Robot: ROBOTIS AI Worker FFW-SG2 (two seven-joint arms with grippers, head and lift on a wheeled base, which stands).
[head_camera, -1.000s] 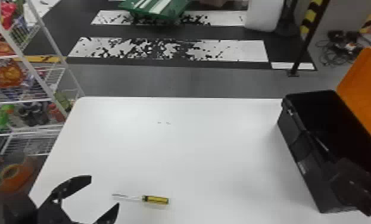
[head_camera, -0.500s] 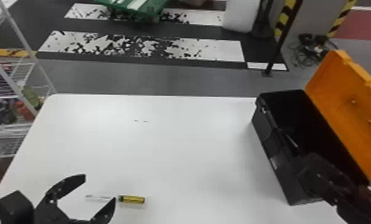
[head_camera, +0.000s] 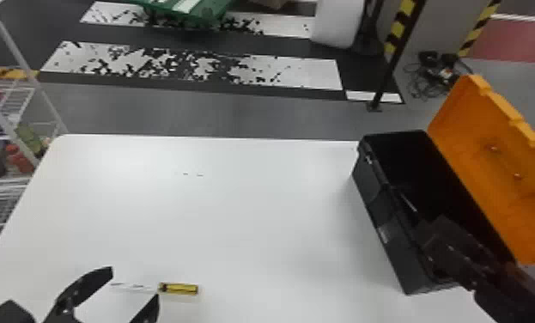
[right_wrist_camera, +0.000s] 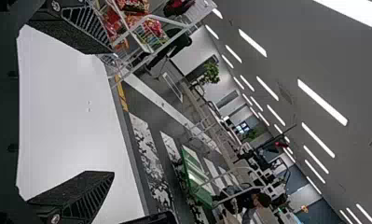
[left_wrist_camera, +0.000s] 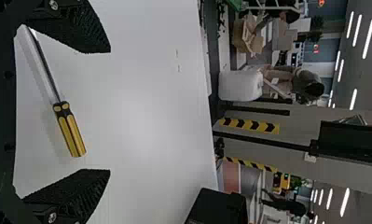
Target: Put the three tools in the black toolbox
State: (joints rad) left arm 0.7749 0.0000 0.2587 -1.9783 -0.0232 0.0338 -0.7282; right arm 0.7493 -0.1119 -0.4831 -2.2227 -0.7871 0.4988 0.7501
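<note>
Yellow-and-black-handled steel screwdriver [left_wrist_camera: 58, 100] is awaiting low, centred grip at handle [left_wrist_camera: 71, 133], black two-fingered left gripper [left_wrist_camera: 110, 111] and right gripper [right_wrist_camera: 113, 113] gaping empty.

Head view turned further rightward; left gripper [head_camera: 135, 282] shifted rightward, now nearer the yellow screwdriver handle [head_camera: 179, 288].

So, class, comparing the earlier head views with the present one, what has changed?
The head view has swung right, so the table and toolbox appear farther left. The left end effector has moved rightward relative to the screwdriver, closer to its handle. Nothing was gripped or released. The screwdriver still lies on the table, and the toolbox lid stays open.
</note>
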